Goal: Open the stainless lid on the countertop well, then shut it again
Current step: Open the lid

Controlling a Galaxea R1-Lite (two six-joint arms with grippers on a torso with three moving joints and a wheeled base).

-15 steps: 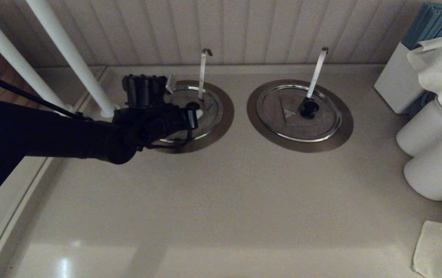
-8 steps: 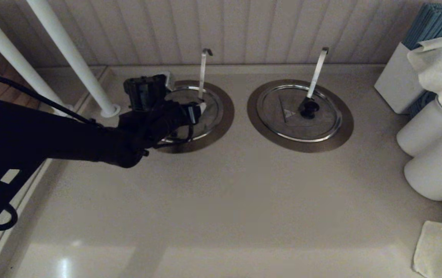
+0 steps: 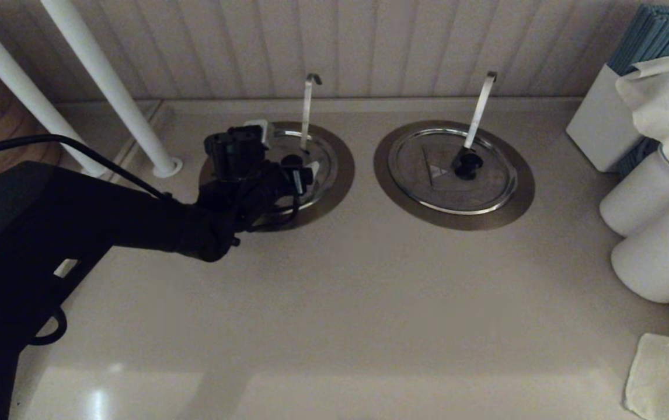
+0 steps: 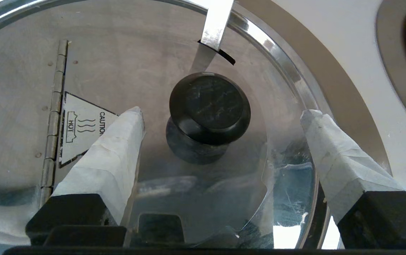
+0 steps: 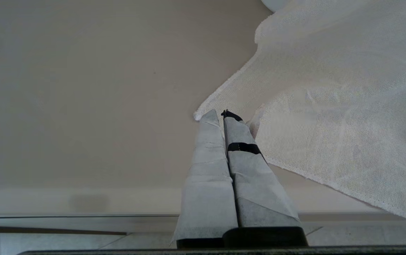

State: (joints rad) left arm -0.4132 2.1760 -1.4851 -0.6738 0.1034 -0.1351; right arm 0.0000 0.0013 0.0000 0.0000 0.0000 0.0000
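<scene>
Steel is what we see most of: the stainless lid (image 3: pixel 305 169) lies flat and closed on the countertop well (image 3: pixel 343 175), the left one of two alike set into the pale worktop (image 3: pixel 334 303) near the panelled back wall. Our left gripper (image 3: pixel 302 172) hangs just above this lid, its arm reaching in from the left side of the head view. In the left wrist view we see the left gripper (image 4: pixel 220 115) spread wide, its taped fingers (image 4: pixel 118 141) standing on either side of the black knob (image 4: pixel 210 106) with clear gaps, touching neither the knob nor, as far as we can tell, the lid (image 4: pixel 118 63). A hinge strip (image 4: pixel 52 106) runs across the lid beside a triangular caution label (image 4: pixel 82 131), and a thin ladle handle (image 4: pixel 215 23) rises through the slot at the lid's edge. In the head view that ladle handle (image 3: pixel 307 105) stands upright with a hooked top.

We see the second lid (image 3: pixel 451 172) closed on the right-hand well, well apart from our left gripper, with its own handle (image 3: pixel 480 108) leaning over its knob. White rolls (image 3: pixel 650 233) and a white cloth (image 3: pixel 667 105) sit along the right edge of the worktop.

Our right gripper (image 5: pixel 222 115) shows only in its own wrist view, fingers pressed together and grasping nothing, hanging over bare worktop (image 5: pixel 82 88) just beside the edge of a white cloth (image 5: pixel 330 106)
</scene>
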